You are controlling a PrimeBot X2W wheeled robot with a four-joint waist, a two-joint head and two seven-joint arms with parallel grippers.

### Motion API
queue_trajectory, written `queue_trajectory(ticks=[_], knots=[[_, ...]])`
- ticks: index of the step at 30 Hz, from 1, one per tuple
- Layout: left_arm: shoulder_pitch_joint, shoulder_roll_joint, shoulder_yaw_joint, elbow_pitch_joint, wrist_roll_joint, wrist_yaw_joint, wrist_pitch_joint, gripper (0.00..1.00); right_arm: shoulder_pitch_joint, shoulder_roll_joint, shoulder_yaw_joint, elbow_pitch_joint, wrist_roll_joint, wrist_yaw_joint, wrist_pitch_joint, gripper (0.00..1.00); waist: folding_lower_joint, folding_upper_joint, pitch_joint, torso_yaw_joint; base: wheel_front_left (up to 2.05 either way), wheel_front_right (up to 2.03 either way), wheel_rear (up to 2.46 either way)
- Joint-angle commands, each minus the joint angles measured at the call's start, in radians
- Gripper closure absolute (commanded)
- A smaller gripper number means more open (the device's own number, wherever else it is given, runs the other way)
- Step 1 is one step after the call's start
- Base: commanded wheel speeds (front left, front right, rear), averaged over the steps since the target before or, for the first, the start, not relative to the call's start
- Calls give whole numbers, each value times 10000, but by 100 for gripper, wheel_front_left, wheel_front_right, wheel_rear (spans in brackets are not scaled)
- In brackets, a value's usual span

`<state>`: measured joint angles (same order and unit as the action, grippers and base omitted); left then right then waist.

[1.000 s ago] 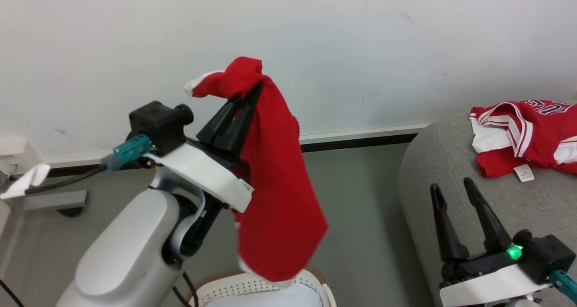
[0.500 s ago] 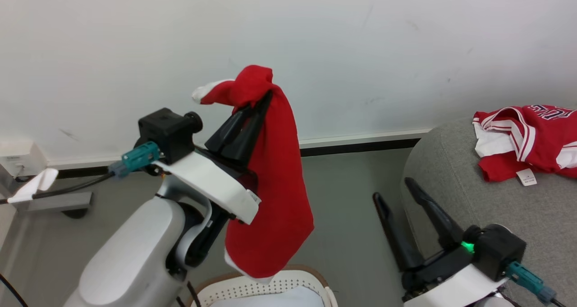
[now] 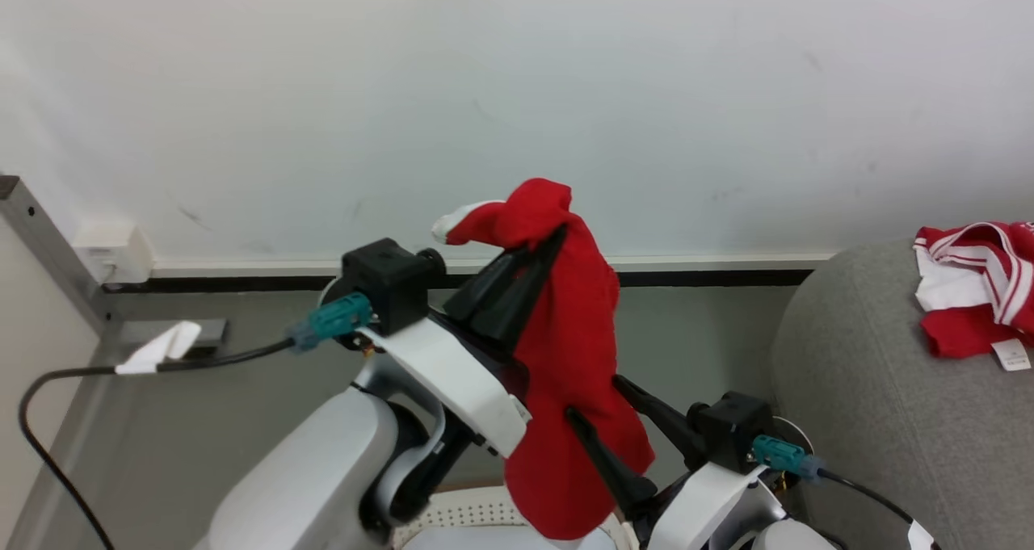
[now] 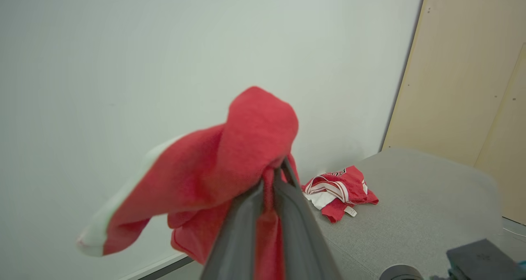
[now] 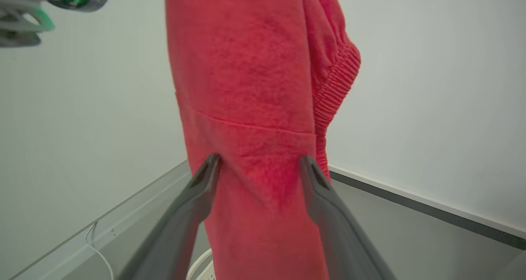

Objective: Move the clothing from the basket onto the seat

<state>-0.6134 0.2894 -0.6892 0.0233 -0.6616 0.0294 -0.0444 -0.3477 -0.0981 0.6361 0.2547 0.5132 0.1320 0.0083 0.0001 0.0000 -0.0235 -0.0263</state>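
Holding the bright red soft fabric garment (image 3: 575,348) up in my left gripper (image 3: 551,241), dark fingers clamped tight on its bunched top, I see it hang straight down, long axis vertical, lower end over the cream-white perforated plastic basket (image 3: 477,511) at the near edge. My right gripper (image 3: 594,396) stands wide open, one finger on either side of the cloth's lower part, nothing pinched. The large light grey upholstered seat (image 3: 872,405) lies to the right, well apart from the hanging piece, with a red-and-white striped garment (image 3: 969,291) already on it. I judge the carry must go rightward.
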Motion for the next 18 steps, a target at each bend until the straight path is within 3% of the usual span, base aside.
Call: queue_trajectory(ticks=[1,13,18], knots=[[120,-37,-56,-57,-146,-50,27,100,-109,-12,-54,172,13,-26,-25,0,-1,0,-73,257,0,0,0],[426,-506,-1295,-710,-201,-549,663,100,-224,220,-305,1930,178,-26,-250,0,-1,0,-344,1502,0,0,0],[532,-518,-1475,-807,-222,-520,741,100,-385,228,-101,2217,303,-26,-675,0,-1,0,-419,1847,0,0,0]])
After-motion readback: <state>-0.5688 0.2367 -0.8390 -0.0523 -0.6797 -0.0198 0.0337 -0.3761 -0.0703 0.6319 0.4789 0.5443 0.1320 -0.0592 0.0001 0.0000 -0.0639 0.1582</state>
